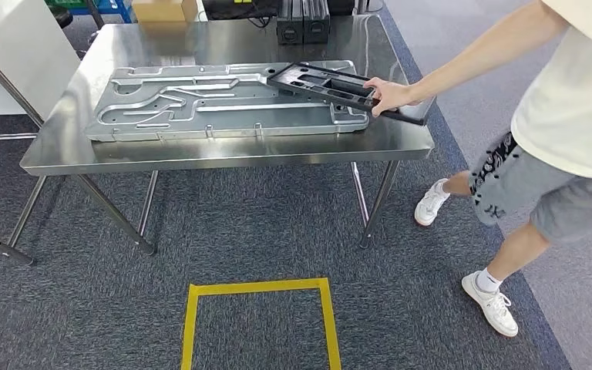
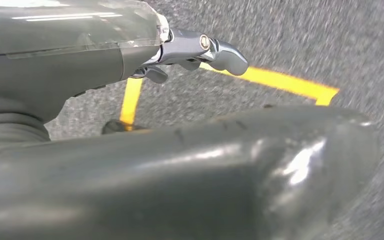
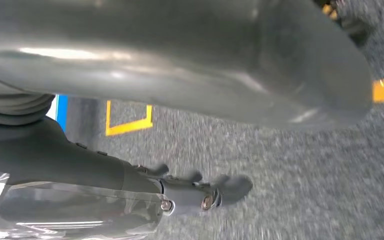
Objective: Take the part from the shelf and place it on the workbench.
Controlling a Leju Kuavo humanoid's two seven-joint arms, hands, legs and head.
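From the head camera I see the steel counter (image 1: 231, 154) straight ahead at 12 o'clock, with the large grey machined plate (image 1: 223, 104) lying flat along its top. The black part (image 1: 331, 85) sits at about 1 o'clock, resting partly on the right end of that plate and reaching out toward the counter's right edge, tilted across the corner. A person (image 1: 578, 108) stands at 3 o'clock beside the counter, and the person's hand (image 1: 389, 96) rests on the black part near its outer end. At the far edge of the counter, around 12 o'clock, stand dark boxes (image 1: 302, 21), with a cardboard box (image 1: 163, 9) behind them to the left. On the grey carpet at 6 o'clock, just in front of me, is a yellow tape square (image 1: 258, 308).

My left robot hand (image 2: 200, 50) hangs over the carpet in its wrist camera; the thumb and fingers stick out with nothing between them, loosely apart, above a corner of yellow tape (image 2: 280, 82). My right robot hand (image 3: 200, 192) also hangs above the carpet in its own wrist camera, fingers extended and holding nothing, though the picture is blurred. Another yellow tape corner (image 3: 127, 122) lies on the floor beyond it.
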